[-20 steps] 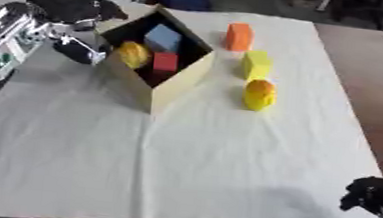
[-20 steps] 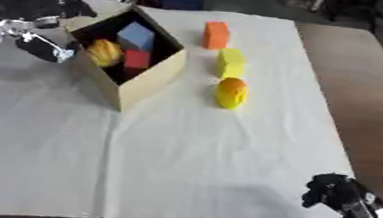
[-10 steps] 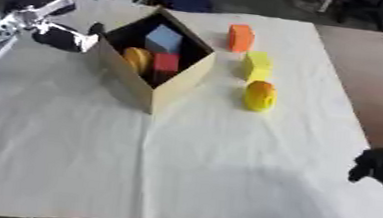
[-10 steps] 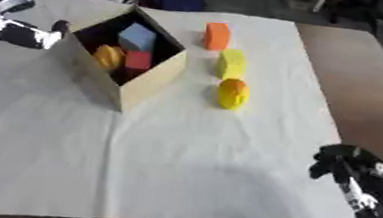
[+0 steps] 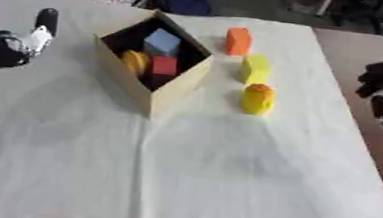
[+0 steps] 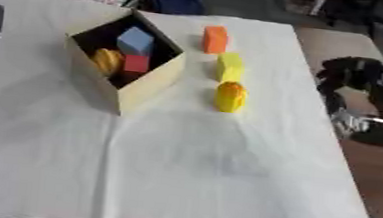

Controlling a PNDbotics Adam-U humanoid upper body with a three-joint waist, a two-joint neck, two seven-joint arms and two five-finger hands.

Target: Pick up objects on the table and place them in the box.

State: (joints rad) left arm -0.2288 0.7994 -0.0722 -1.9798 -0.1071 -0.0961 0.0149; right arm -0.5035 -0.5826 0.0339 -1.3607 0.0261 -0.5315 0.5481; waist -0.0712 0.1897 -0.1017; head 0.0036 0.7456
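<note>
We are looking down at a desk (image 5: 358, 52) draped with a white cloth (image 5: 224, 174); an open box (image 5: 155, 62) is sitting on the cloth toward the far left, and inside it a blue cube (image 5: 163, 41), a red cube (image 5: 164, 65) and an orange-yellow piece (image 5: 135, 61) are lying close together. Just to the right of the box three things are waiting on the cloth in a short line running away from us: an orange block (image 5: 237, 40) farthest off, a yellow block (image 5: 254, 69) in the middle, and a yellow-and-orange piece (image 5: 258, 98) nearest, standing near the box's right wall but apart from it. Our right hand (image 6: 349, 76) is hanging over the bare brown desk at the cloth's right edge, its fingers (image 6: 332, 69) curling inward and holding nothing, well apart from the three pieces. Our left hand (image 5: 28, 40) is showing at the left edge beside the box, not touching it; it is open, its thumb standing apart from its fingers.
</note>
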